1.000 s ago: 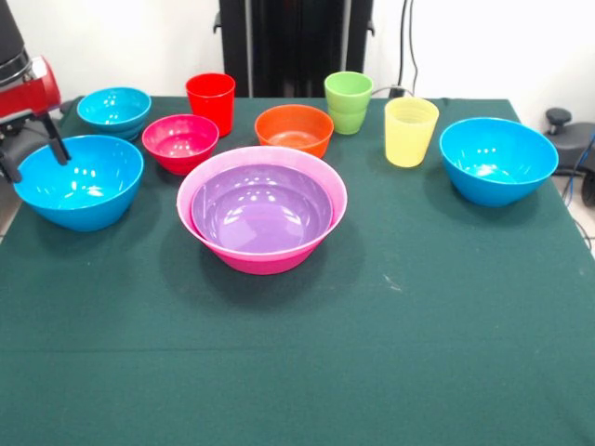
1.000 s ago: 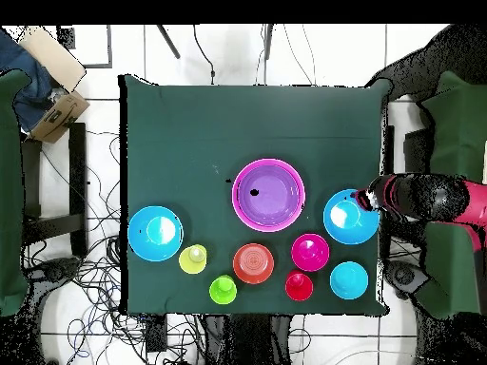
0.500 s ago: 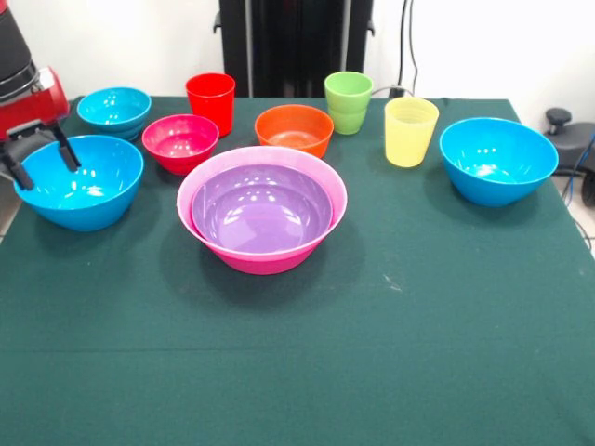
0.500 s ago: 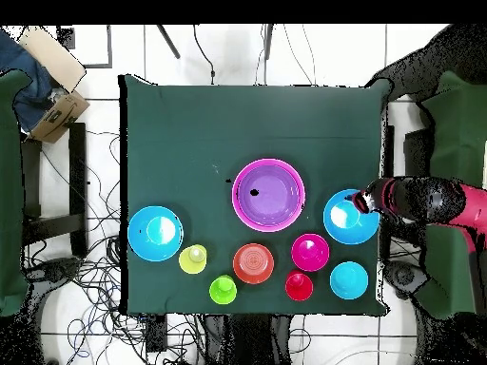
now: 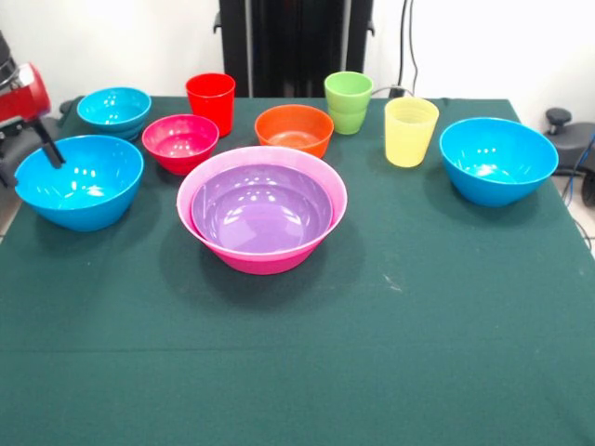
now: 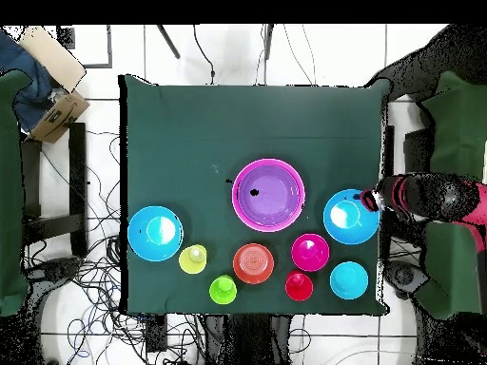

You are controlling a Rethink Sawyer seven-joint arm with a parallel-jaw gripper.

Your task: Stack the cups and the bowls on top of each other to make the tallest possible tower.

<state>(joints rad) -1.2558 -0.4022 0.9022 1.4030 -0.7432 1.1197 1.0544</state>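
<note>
Gripper at table's edge, low beside the near-side blue bowl. Fingers spread apart, nothing held. One black finger shows inside the bowl's wall; the other is mostly cut off at the picture's edge, outside the rim. Judged: jaws astride the rim, not yet closed on it.

Overhead view agrees: gripper at the outer rim of that blue bowl, on the side facing away from the tower.

Tower so far: pink bowl at table centre with purple bowl nested inside. Lies across the blue bowl from the gripper, so the carry runs inward over the table, straight through the bowl's own centre line. Gap between blue bowl and pink rim is small but clear; not touching.

Bowl round, no long axis; grip point on the rim matters only for tilt. Held by one wall, likely to hang tilted.

Rest untouched: second blue bowl at opposite side, well apart. Back row: cyan bowl, magenta bowl, red cup, orange bowl, green cup, yellow cup, all upright.

Next step, judged: pinch rim, lift, set into purple bowl.
</note>
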